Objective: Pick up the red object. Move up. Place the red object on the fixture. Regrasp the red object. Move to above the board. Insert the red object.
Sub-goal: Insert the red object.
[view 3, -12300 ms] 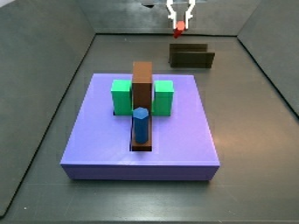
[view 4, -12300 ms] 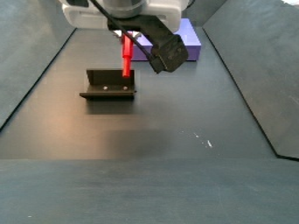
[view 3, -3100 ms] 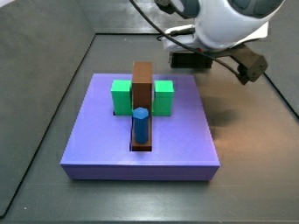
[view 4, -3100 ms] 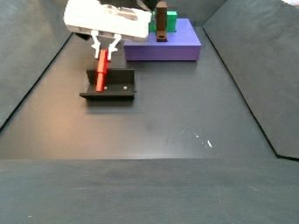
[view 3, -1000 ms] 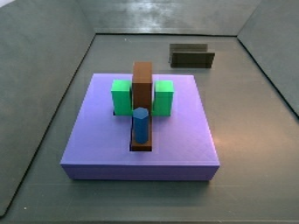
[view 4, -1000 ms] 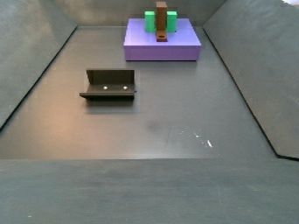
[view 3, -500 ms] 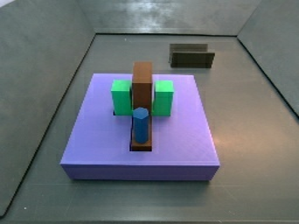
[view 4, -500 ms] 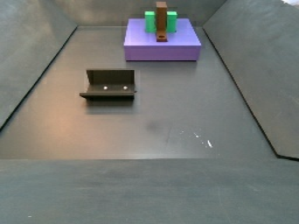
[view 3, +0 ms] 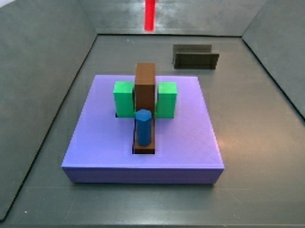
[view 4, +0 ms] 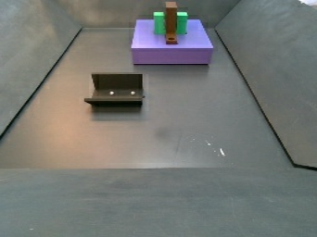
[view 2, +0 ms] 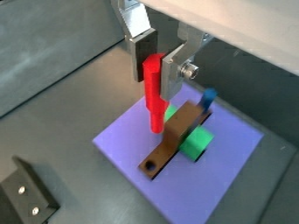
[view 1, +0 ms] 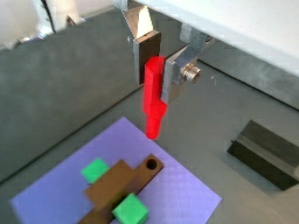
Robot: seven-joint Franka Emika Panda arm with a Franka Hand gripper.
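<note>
My gripper (view 1: 159, 68) is shut on the red object (view 1: 153, 94), a thin bright red peg hanging point down between the silver fingers; it shows the same in both wrist views (view 2: 153, 92). The gripper (view 2: 156, 66) hangs high above the lavender board (view 2: 222, 188), over its edge near the brown bar's end (view 2: 156, 164). In a side view only the peg's lower part (view 3: 150, 14) shows at the top edge; the gripper is out of frame there. The board (view 3: 113, 134) carries green blocks (view 3: 124, 98), the brown bar (view 3: 145, 85) and a blue cylinder (view 3: 143, 127). The fixture (view 3: 195, 57) stands empty.
The dark fixture (view 4: 115, 89) stands on the grey floor well apart from the board (view 4: 173, 53). It also shows at the edge of both wrist views (view 1: 267, 150) (view 2: 26, 201). Grey walls close in the work area on all sides.
Half a second ago no peg showed in the side views; now the red peg's lower part hangs into one from above, beyond the board. Earlier still the gripper held the peg at the fixture.
</note>
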